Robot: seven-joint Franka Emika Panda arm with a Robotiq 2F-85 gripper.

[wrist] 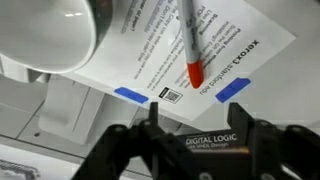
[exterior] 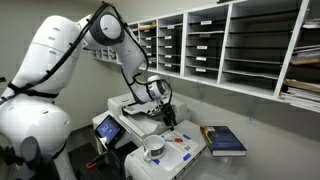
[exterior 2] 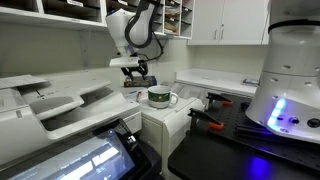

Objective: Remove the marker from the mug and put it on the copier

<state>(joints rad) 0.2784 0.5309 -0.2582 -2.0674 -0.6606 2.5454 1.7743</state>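
Observation:
In the wrist view the marker [wrist: 188, 40], white with a red tip, lies on a printed white sheet [wrist: 240, 55] on top of the copier [exterior: 135, 135]. The mug [wrist: 48, 30] stands to its left on the sheet's edge. It also shows in both exterior views [exterior: 153, 147] [exterior 2: 160, 97]. My gripper [wrist: 207, 122] is open and empty. Its two dark fingers stand wide apart just short of the marker's red tip and do not touch it. In both exterior views the gripper [exterior: 164, 110] [exterior 2: 135, 72] hangs low over the copier top, beside the mug. The marker is small and hard to make out there.
A dark blue book [exterior: 225, 140] lies on the counter beside the copier. The copier's blue-lit touchscreen [exterior 2: 85, 160] [exterior: 108, 127] tilts at its front. A wall of paper-sorting shelves [exterior: 230, 45] stands behind. The robot's white base [exterior 2: 290, 70] stands close by.

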